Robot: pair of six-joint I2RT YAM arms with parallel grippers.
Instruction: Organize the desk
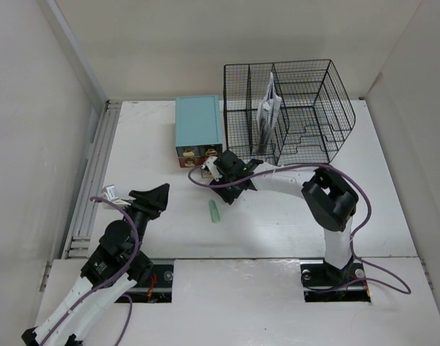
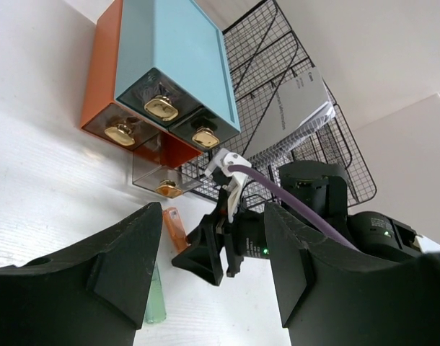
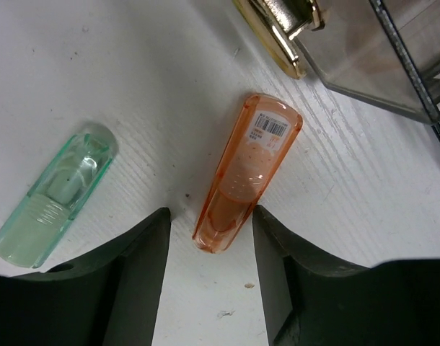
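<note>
The white desk (image 1: 278, 216) holds an orange see-through tube (image 3: 247, 173) and a green see-through tube (image 3: 54, 194) lying side by side. My right gripper (image 3: 211, 245) is open and low over the desk, its jaws either side of the orange tube's near end, with a gap on the left side. In the top view the right gripper (image 1: 223, 189) hides the orange tube; the green tube (image 1: 214, 211) lies just in front of it. My left gripper (image 1: 159, 196) is open and empty, off to the left, facing both tubes (image 2: 174, 227).
A teal-topped drawer box (image 1: 199, 130) stands behind the tubes, one clear drawer (image 2: 159, 173) pulled out just beyond the orange tube. A black wire rack (image 1: 306, 108) with a white booklet (image 1: 269, 108) stands at the back right. A grey rail (image 1: 90, 180) runs along the left edge.
</note>
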